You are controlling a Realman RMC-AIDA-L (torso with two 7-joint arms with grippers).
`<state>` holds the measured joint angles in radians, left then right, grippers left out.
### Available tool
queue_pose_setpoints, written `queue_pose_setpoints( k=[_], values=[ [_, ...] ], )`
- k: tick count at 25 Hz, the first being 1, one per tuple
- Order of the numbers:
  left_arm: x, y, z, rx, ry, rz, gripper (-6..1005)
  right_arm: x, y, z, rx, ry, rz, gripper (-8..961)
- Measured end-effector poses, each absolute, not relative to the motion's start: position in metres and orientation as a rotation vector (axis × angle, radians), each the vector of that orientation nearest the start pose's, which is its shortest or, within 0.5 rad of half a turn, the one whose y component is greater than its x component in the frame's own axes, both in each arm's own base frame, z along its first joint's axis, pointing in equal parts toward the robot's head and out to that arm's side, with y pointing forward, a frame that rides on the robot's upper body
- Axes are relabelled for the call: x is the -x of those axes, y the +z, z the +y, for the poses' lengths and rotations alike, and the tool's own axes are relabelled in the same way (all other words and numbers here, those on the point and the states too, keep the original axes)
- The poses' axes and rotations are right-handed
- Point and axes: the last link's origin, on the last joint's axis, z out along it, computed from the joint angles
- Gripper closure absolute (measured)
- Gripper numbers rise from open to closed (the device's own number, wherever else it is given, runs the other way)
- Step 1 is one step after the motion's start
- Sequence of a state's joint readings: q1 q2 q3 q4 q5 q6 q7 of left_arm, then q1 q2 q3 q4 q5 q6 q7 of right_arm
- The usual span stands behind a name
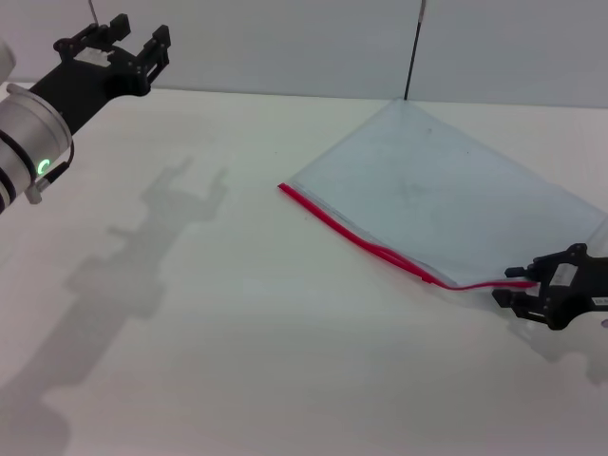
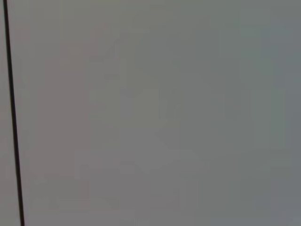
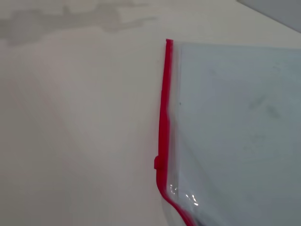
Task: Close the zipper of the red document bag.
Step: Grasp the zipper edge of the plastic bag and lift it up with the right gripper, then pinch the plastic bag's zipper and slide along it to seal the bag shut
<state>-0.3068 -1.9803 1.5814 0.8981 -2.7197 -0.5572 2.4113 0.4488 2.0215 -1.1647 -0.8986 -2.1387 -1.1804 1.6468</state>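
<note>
The red document bag (image 1: 456, 204) lies flat on the white table at the right, a translucent pale blue-grey pouch. Its zipper (image 1: 351, 236) is the bright red strip along the near long edge, seen again in the right wrist view as zipper (image 3: 163, 122) beside the bag (image 3: 235, 132). A small red slider tab (image 3: 157, 162) sits partway along it. My right gripper (image 1: 513, 285) is low at the strip's right end and is still closing around it, with the strip bowed up there. My left gripper (image 1: 123, 40) hangs open in the air at the far left, well away from the bag.
A thin black pole (image 1: 412, 47) rises behind the bag's far corner. A grey wall (image 2: 155, 113) with one black line (image 2: 11, 113) fills the left wrist view. The left arm's shadow (image 1: 161, 223) falls on the bare white table (image 1: 237, 361).
</note>
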Motion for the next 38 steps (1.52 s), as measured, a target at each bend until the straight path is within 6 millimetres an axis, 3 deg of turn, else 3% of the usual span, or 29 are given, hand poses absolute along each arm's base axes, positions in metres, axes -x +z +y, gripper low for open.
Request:
queue_pose_setpoints(
  k=[9, 21, 30, 38],
  values=[
    [0.253, 0.047, 0.398, 1.838, -0.719, -0.498, 460, -0.285, -0.002, 0.355, 2.691, -0.018, 0.544, 715],
    [0.25, 0.046, 0.398, 1.859, -0.707, -0.474, 461, -0.281, 0.01, 0.363, 2.632, 0.047, 0.596, 789],
    [0.237, 0.049, 0.406, 1.988, -0.704, -0.481, 461, -0.249, 0.02, 0.364, 2.66, 0.166, 0.518, 879],
    [0.209, 0.042, 0.41, 2.23, -0.649, -0.403, 462, -0.228, 0.033, 0.36, 2.677, 0.228, 0.469, 902]
  ],
)
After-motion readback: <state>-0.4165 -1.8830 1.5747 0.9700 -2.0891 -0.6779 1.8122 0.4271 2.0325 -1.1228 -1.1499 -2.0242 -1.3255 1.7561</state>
